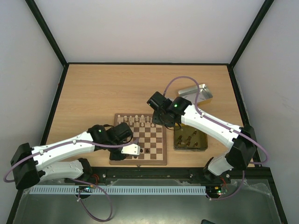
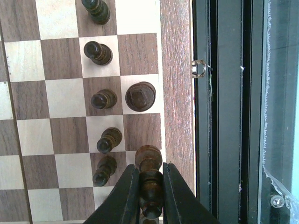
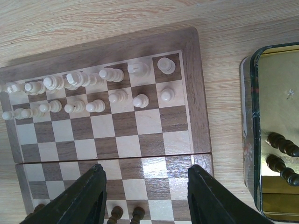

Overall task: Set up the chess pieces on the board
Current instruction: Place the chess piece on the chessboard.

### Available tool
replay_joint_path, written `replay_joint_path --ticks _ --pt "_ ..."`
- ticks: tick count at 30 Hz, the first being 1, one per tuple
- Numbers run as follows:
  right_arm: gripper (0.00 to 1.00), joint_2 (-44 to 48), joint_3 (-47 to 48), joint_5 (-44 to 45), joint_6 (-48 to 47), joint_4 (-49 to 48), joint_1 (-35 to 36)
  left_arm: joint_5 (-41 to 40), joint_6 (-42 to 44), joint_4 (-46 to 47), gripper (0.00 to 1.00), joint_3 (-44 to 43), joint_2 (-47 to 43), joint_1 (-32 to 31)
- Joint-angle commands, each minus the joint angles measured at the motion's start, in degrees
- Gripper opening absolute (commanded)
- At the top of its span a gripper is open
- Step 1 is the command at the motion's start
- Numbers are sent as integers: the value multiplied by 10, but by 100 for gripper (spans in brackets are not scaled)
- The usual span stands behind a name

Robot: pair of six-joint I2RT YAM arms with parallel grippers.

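Chessman (image 2: 149, 161), dark brown, turned, over cream-and-brown checked board (image 2: 65, 98).

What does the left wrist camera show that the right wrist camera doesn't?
Only the left wrist view shows the left gripper shut on a dark piece near the board's edge, with a broad dark piece and a column of smaller dark pieces standing beside it. Only the right wrist view shows the open right gripper, two rows of cream pieces and the gold tin holding loose dark pieces. Both views show the board.
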State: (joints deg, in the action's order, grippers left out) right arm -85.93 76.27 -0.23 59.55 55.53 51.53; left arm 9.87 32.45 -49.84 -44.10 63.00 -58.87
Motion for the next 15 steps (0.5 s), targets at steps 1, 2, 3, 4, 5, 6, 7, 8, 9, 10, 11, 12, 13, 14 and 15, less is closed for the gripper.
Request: replay_joint_path --ticks 1,2,3,4,5,6,7,8,9,10,11,12,13,14,15 --pt "46 2 -6 11 3 -3 -2 6 13 10 2 12 11 -3" --pt "46 2 -6 11 3 -4 -2 6 14 11 2 13 13 -3" --pt "46 2 -5 11 2 -3 -2 6 15 12 2 14 15 -3" --pt "46 2 -5 12 3 -2 -2 6 16 14 2 15 16 -4" --pt "46 2 -4 12 3 -2 -3 7 18 15 2 17 18 -4" --pt "46 2 -4 13 3 -2 -3 8 18 16 2 17 19 -3" --pt "46 3 -4 13 3 -2 -3 9 18 18 2 18 20 -3" --pt "46 3 -5 13 3 -2 -2 9 18 20 2 19 21 -4" --pt "46 4 -5 13 3 -2 -3 10 18 21 2 20 21 -4" --pt "46 3 -5 13 3 -1 -3 10 18 22 2 21 23 -4" --pt "46 4 -5 13 3 -1 -4 10 18 24 2 21 23 -4" --pt "46 4 -5 13 3 -1 -3 11 19 25 2 23 24 -3" --pt "46 3 -5 13 3 0 -3 12 18 27 2 23 25 -4" --pt "46 3 -5 13 2 0 -3 12 19 29 2 24 26 -4" --pt "46 3 -5 13 2 0 -3 12 19 32 2 25 26 -3"
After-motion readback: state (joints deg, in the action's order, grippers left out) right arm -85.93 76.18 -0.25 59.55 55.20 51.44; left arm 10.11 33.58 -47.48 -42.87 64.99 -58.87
